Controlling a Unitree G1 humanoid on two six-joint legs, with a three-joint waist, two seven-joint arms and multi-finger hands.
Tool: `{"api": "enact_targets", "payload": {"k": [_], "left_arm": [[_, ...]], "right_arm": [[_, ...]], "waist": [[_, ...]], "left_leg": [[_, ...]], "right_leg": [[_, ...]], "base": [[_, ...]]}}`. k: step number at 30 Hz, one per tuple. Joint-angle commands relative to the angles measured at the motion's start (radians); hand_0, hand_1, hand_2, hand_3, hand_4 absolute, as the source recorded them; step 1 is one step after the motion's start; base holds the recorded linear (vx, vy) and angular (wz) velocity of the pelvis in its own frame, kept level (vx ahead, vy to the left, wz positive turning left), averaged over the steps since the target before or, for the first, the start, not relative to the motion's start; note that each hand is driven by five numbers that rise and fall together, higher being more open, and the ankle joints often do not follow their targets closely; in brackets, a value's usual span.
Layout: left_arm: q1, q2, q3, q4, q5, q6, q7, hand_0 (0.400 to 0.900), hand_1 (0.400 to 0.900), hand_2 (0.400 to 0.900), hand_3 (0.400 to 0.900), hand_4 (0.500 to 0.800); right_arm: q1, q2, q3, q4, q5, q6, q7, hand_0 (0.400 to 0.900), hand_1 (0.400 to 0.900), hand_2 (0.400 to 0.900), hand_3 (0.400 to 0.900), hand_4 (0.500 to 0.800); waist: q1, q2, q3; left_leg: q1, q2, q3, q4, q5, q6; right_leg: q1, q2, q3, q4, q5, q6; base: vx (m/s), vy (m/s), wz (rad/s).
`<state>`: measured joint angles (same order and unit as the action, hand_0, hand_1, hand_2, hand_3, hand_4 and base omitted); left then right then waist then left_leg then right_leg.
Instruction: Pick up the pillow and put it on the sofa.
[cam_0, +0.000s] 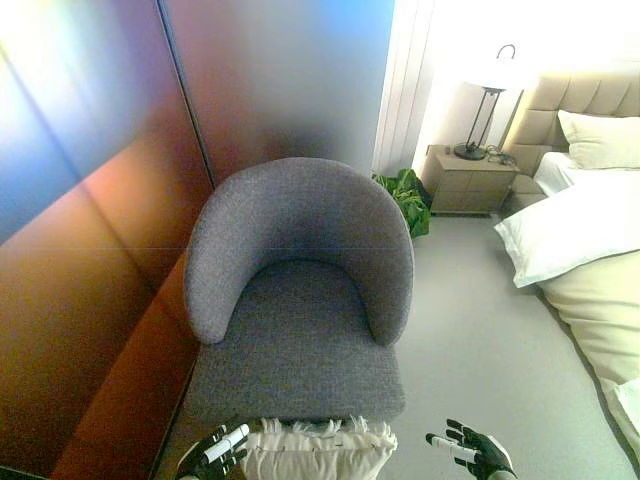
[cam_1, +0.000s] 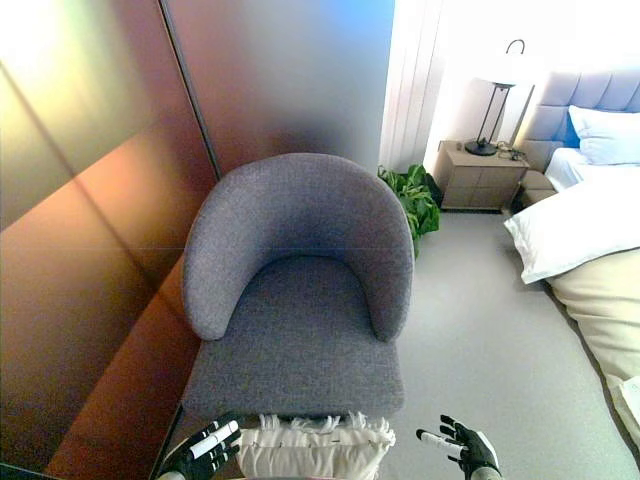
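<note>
In a bedroom, before the grey sofa (cam_0: 298, 300), the fringed cream pillow (cam_0: 318, 450) sits near, left hand (cam_0: 215, 450) open at its left edge, right hand (cam_0: 472, 450) released; likely soft, light, best squeezed at both sides.

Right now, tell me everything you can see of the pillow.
The pillow is cream-white, soft-looking fabric with a fringed, feathery top edge. Only its upper part shows, at the bottom of the view, just in front of the grey chair's seat edge. The left hand touches its left side; the right hand is off to the right, apart from it.
</note>
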<state>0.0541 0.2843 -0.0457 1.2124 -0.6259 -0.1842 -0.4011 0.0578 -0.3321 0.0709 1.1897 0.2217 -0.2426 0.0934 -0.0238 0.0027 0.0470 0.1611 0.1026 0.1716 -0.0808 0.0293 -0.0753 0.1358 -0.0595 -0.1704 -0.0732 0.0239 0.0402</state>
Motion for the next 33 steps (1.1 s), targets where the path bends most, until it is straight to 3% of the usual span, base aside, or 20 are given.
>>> {"api": "enact_targets", "payload": {"k": [1, 6, 17, 20, 24, 28, 33], "left_arm": [[-0.067, 0.040, 0.044, 0.014, -0.024, -0.091, -0.019, 0.900, 0.900, 0.900, 0.900, 0.800], [-0.068, 0.044, 0.044, 0.002, 0.023, -0.106, 0.021, 0.900, 0.900, 0.900, 0.900, 0.800], [-0.065, 0.052, 0.043, -0.006, 0.027, -0.102, -0.002, 0.900, 0.900, 0.900, 0.900, 0.800], [-0.066, 0.052, 0.040, -0.008, 0.059, -0.105, 0.020, 0.900, 0.900, 0.900, 0.900, 0.800], [-0.087, 0.059, 0.018, 0.017, 0.178, -0.119, 0.180, 0.900, 0.900, 0.900, 0.900, 0.800], [-0.147, 0.096, -0.015, 0.016, 0.221, -0.116, 0.320, 0.900, 0.900, 0.900, 0.900, 0.800], [-0.174, 0.140, -0.049, -0.033, 0.270, -0.134, 0.427, 0.900, 0.900, 0.900, 0.900, 0.800]], "right_arm": [[-0.095, -0.051, -0.006, 0.011, 0.005, -0.057, -0.004, 0.900, 0.900, 0.900, 0.900, 0.800], [-0.091, -0.045, -0.010, 0.004, 0.005, -0.055, -0.010, 0.900, 0.900, 0.900, 0.900, 0.800], [-0.087, -0.052, -0.018, 0.013, 0.005, -0.075, -0.009, 0.900, 0.900, 0.900, 0.900, 0.800], [-0.089, -0.053, -0.019, 0.011, 0.003, -0.074, -0.010, 0.900, 0.900, 0.900, 0.900, 0.800], [-0.103, -0.059, 0.003, -0.007, 0.008, -0.067, -0.016, 0.900, 0.900, 0.900, 0.900, 0.800], [-0.158, -0.079, 0.047, -0.028, 0.041, -0.074, -0.051, 0.900, 0.900, 0.900, 0.900, 0.800], [-0.185, -0.119, 0.057, -0.110, 0.072, -0.102, -0.089, 0.900, 0.900, 0.900, 0.900, 0.800]], "waist": [[-0.005, -0.007, 0.011], [0.000, -0.011, 0.017], [0.003, -0.004, 0.026], [0.003, -0.003, 0.029], [-0.001, -0.001, 0.055], [-0.003, 0.010, 0.130], [-0.011, 0.020, 0.239]], "left_leg": [[-0.024, 0.013, 0.001, 0.025, -0.049, 0.006], [-0.027, 0.012, -0.002, 0.024, -0.046, 0.007], [-0.029, 0.008, -0.010, 0.020, -0.047, 0.008], [-0.028, 0.007, -0.011, 0.020, -0.047, 0.009], [-0.048, 0.012, -0.015, 0.042, -0.048, 0.006], [-0.121, 0.015, -0.031, 0.082, -0.043, 0.013], [-0.253, -0.006, -0.063, 0.160, -0.036, 0.015]], "right_leg": [[-0.013, -0.054, -0.047, 0.065, -0.060, 0.069], [-0.014, -0.058, -0.053, 0.064, -0.057, 0.072], [-0.012, -0.060, -0.056, 0.061, -0.061, 0.072], [-0.012, -0.060, -0.056, 0.062, -0.062, 0.072], [-0.029, -0.060, -0.047, 0.082, -0.070, 0.071], [-0.098, -0.055, -0.028, 0.114, -0.074, 0.054], [-0.205, -0.044, -0.006, 0.165, -0.076, 0.030]], "base": [[0.00, 0.000, 0.00], [-0.01, -0.003, 0.05], [0.00, 0.001, 0.01], [0.00, 0.000, 0.00], [-0.03, 0.000, 0.01], [-0.14, 0.022, 0.11], [-0.19, 0.022, 0.18]]}}
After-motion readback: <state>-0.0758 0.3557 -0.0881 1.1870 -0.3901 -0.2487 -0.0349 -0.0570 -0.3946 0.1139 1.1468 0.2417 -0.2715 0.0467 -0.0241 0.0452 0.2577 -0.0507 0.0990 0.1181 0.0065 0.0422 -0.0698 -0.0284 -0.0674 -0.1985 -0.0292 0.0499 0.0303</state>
